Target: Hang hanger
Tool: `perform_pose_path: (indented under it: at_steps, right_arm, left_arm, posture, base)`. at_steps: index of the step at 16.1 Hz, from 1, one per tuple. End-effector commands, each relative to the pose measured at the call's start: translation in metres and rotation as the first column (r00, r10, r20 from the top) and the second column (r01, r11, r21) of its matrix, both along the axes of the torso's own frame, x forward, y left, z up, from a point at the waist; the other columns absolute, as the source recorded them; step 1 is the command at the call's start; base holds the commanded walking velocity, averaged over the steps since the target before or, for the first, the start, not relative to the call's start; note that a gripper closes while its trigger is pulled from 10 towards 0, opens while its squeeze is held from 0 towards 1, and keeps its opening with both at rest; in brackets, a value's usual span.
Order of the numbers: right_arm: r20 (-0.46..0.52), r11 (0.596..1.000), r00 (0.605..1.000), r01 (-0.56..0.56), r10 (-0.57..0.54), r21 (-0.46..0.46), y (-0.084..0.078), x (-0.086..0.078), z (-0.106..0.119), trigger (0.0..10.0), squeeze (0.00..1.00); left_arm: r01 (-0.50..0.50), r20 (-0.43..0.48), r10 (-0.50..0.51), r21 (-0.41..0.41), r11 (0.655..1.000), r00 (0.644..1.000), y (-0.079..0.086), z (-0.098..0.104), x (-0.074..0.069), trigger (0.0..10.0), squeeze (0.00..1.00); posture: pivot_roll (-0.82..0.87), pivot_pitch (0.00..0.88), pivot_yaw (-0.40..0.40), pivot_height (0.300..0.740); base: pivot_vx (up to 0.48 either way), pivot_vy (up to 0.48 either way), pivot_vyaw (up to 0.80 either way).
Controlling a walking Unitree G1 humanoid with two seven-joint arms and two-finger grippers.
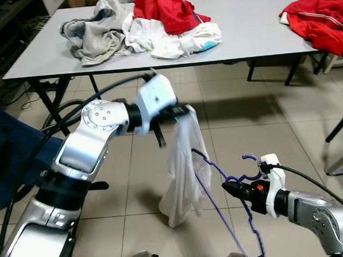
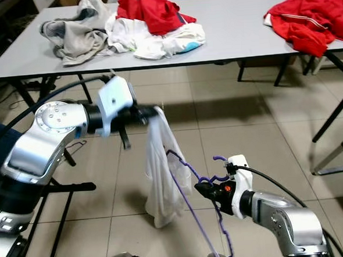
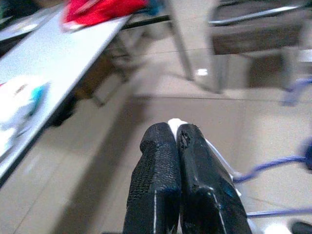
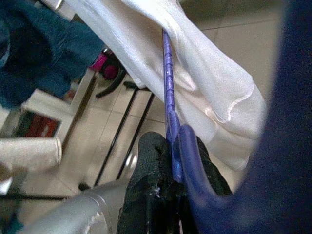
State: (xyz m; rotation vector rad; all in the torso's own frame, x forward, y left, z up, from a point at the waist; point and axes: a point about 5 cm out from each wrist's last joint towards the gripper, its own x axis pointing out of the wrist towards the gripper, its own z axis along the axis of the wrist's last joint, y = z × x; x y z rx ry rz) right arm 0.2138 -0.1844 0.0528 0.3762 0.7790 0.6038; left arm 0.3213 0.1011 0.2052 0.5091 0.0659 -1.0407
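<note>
Holding white garment aloft, left gripper fingers clamped on its top; right gripper fingers pinching purple hanger neck, I am threading. Hanger only partly inside; hanging undone.

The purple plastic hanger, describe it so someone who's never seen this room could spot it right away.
In front of the long grey table, above the tiled floor, the robot's two arms meet. The right gripper pinches the purple plastic hanger near its hook, while the left gripper holds a white cloth draped against it. It is the only thin purple wavy outline here.
</note>
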Motion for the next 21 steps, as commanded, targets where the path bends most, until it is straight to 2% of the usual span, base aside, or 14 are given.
perform_pose_path:
  at_steps: [1, 3, 5, 7, 9, 10, 11, 12, 15, 17, 18, 19, 20, 21]
  right_arm:
    - [-0.018, 0.997, 0.997, 0.075, -0.075, -0.014, -0.007, 0.006, 0.000, 10.0, 0.00]
    - [-0.065, 0.976, 0.974, 0.219, -0.218, 0.017, -0.014, 0.015, -0.008, 10.0, 0.00]
    - [-0.112, 0.949, 0.951, 0.298, -0.287, 0.099, -0.014, 0.025, -0.008, 10.0, 0.00]
    - [-0.163, 0.922, 0.931, 0.351, -0.326, 0.161, -0.013, 0.030, -0.009, 10.0, 0.00]
    - [-0.193, 0.871, 0.906, 0.417, -0.376, 0.259, -0.005, 0.046, 0.000, 10.0, 0.00]
    - [-0.184, 0.838, 0.914, 0.405, -0.362, 0.365, 0.004, 0.053, 0.017, 10.0, 0.00]
    - [-0.176, 0.810, 0.910, 0.415, -0.376, 0.414, 0.006, 0.058, 0.027, 10.0, 0.00]
    - [-0.174, 0.794, 0.899, 0.436, -0.401, 0.423, 0.004, 0.060, 0.029, 10.0, 0.00]
    - [-0.188, 0.680, 0.830, 0.542, -0.524, 0.494, -0.009, 0.074, 0.037, 10.0, 0.00]
    - [-0.289, 0.562, 0.712, 0.690, -0.640, 0.456, -0.023, 0.082, 0.025, 10.0, 0.00]
    - [-0.307, 0.534, 0.685, 0.717, -0.661, 0.449, -0.026, 0.084, 0.022, 10.0, 0.00]
    - [-0.340, 0.478, 0.639, 0.755, -0.690, 0.449, -0.030, 0.088, 0.021, 10.0, 0.00]
    - [-0.353, 0.431, 0.612, 0.770, -0.708, 0.470, -0.031, 0.095, 0.028, 10.0, 0.00]
    - [-0.368, 0.350, 0.571, 0.783, -0.734, 0.515, -0.034, 0.104, 0.039, 10.0, 0.00]
  left_arm:
    - [-0.007, 0.050, 0.009, -0.038, 0.999, 0.999, 0.001, 0.017, 0.001, 0.0, 0.00]
    - [0.108, 0.003, -0.108, -0.082, 0.991, 0.994, -0.004, 0.021, -0.015, 0.0, 0.00]
    - [0.195, -0.047, -0.197, -0.037, 0.980, 0.979, -0.004, 0.013, -0.029, 0.0, 0.00]
    - [0.220, -0.071, -0.221, -0.014, 0.975, 0.973, -0.003, 0.006, -0.033, 0.0, 0.00]
    - [0.168, -0.075, -0.164, 0.051, 0.984, 0.984, -0.004, -0.011, -0.030, 0.0, 0.00]
    - [0.086, -0.083, -0.082, 0.048, 0.995, 0.993, -0.002, -0.024, -0.024, 0.0, 0.00]
    - [0.026, -0.079, -0.022, 0.053, 0.998, 0.997, 0.000, -0.034, -0.019, 0.0, 0.00]
    - [0.008, -0.078, -0.004, 0.058, 0.998, 0.997, 0.001, -0.037, -0.019, 0.0, 0.00]
    - [-0.010, -0.096, 0.014, 0.040, 0.999, 0.995, 0.006, -0.046, -0.021, 0.0, 0.00]
    - [0.011, -0.106, -0.008, 0.028, 1.000, 0.994, 0.006, -0.046, -0.024, 0.0, 0.00]
    - [0.026, -0.113, -0.024, 0.020, 0.999, 0.993, 0.005, -0.045, -0.026, 0.0, 0.00]
    - [0.056, -0.120, -0.052, 0.026, 0.998, 0.991, 0.004, -0.045, -0.029, 0.0, 0.00]
    - [0.047, -0.118, -0.040, 0.057, 0.997, 0.992, 0.005, -0.052, -0.029, 0.0, 0.00]
    - [0.031, -0.134, -0.022, 0.067, 0.997, 0.991, 0.005, -0.062, -0.030, 0.0, 0.00]
  posture:
    - [-0.12, 0.000, 0.040, 0.740]
    - [-0.12, 0.000, 0.041, 0.740]
    - [-0.12, 0.000, 0.040, 0.740]
    - [-0.12, 0.000, 0.040, 0.740]
    - [-0.11, 0.000, 0.031, 0.740]
    - [-0.11, 0.000, 0.032, 0.740]
    - [-0.12, 0.000, 0.032, 0.740]
    - [-0.12, 0.000, 0.032, 0.740]
    - [-0.12, 0.000, 0.031, 0.740]
    - [-0.13, 0.000, 0.032, 0.740]
    - [-0.13, 0.000, 0.032, 0.740]
    - [-0.12, 0.000, 0.032, 0.740]
    - [-0.12, 0.000, 0.030, 0.740]
    - [-0.12, 0.000, 0.026, 0.740]
  base:
    - [0.000, 0.000, 0.00]
    - [0.000, 0.000, 0.00]
    - [0.000, 0.000, 0.00]
    - [0.000, 0.000, 0.00]
    - [0.000, 0.000, 0.00]
    - [0.000, 0.000, 0.00]
    - [0.000, 0.000, 0.00]
    - [0.000, 0.000, 0.00]
    - [0.000, 0.000, 0.00]
    - [0.000, 0.000, 0.00]
    - [0.000, 0.000, 0.00]
    - [0.000, 0.000, 0.00]
    - [0.000, 0.000, 0.00]
    - [0.000, 0.000, 0.00]
